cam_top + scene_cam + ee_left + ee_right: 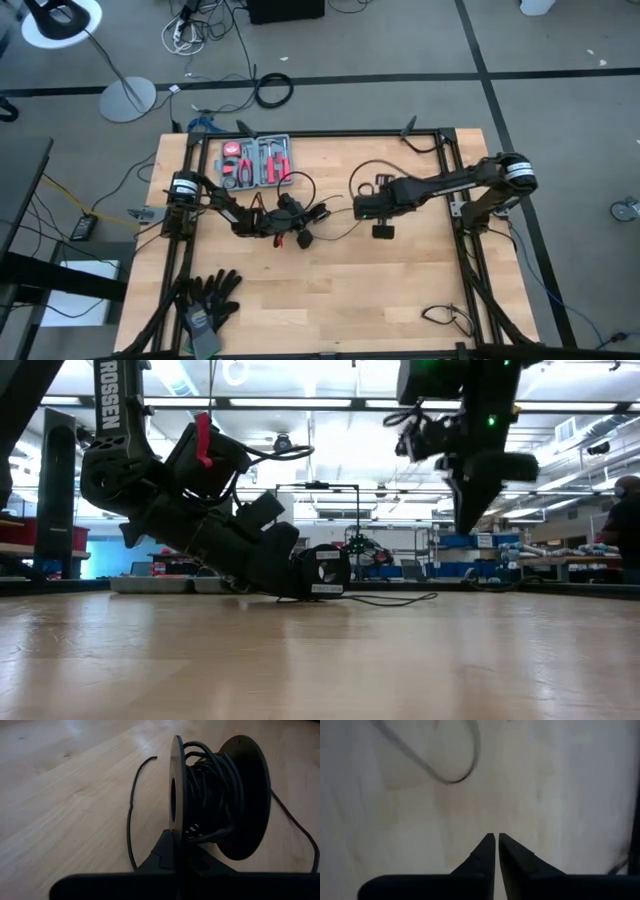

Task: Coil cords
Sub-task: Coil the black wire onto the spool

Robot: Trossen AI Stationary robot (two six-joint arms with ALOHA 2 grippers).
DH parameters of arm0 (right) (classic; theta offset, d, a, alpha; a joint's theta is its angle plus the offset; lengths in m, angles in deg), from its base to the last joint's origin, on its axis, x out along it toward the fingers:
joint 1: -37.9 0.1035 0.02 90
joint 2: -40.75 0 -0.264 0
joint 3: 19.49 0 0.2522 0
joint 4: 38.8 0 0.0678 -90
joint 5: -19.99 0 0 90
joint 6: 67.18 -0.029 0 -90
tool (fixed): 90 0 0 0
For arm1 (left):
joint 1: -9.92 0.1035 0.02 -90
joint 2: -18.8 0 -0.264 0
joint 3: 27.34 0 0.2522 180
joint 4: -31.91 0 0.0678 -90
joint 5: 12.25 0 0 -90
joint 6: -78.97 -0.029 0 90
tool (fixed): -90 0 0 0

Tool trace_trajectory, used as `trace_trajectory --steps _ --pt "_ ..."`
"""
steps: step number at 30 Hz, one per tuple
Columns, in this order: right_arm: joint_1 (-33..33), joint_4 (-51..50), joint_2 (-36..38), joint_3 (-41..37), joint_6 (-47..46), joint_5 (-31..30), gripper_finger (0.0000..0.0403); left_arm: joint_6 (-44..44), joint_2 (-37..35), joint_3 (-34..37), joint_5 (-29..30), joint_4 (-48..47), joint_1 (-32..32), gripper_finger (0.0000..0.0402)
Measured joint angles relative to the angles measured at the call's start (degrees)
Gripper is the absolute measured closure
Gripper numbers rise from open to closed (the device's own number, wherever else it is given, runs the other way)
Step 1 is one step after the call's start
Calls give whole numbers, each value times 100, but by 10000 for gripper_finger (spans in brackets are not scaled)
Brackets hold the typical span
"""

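The cord (131,815) is thin and black, and most of it is wound on a black two-flanged spool (215,795). The spool stands on its flange edges near the table's middle (312,214). The cord's loose part trails over the wood toward the right in a loop (366,172), and its free end (155,757) lies flat. My left gripper (176,839) is shut on the spool. My right gripper (496,836) hangs well above the table (478,510), right of the spool. Its fingers are together with nothing between them, over the blurred cord loop (455,775). My left gripper pinches the rim of the spool's one flange (177,827) between its two fingers. The fingers come from the table's left, slanting down. The spool stands upright on its edge, its lower rim (322,596) on the table and its axis level.
A grey case of red-handled tools (257,162) lies at the far left. Black gloves (205,300) lie at the near left corner, and a short cable (445,318) lies at the near right. Black frame rails (462,260) border the table.
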State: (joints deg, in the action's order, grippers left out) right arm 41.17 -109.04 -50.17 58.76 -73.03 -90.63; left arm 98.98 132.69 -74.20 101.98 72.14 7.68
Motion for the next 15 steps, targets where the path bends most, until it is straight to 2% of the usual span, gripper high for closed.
trace_trajectory --steps 7,15 --pt "-129 716 540 0 -1274 -59 400 11 0 0 -6 4 0 402" --pt "-129 2305 566 0 -1349 -33 387 132 0 0 -90 17 0 402"
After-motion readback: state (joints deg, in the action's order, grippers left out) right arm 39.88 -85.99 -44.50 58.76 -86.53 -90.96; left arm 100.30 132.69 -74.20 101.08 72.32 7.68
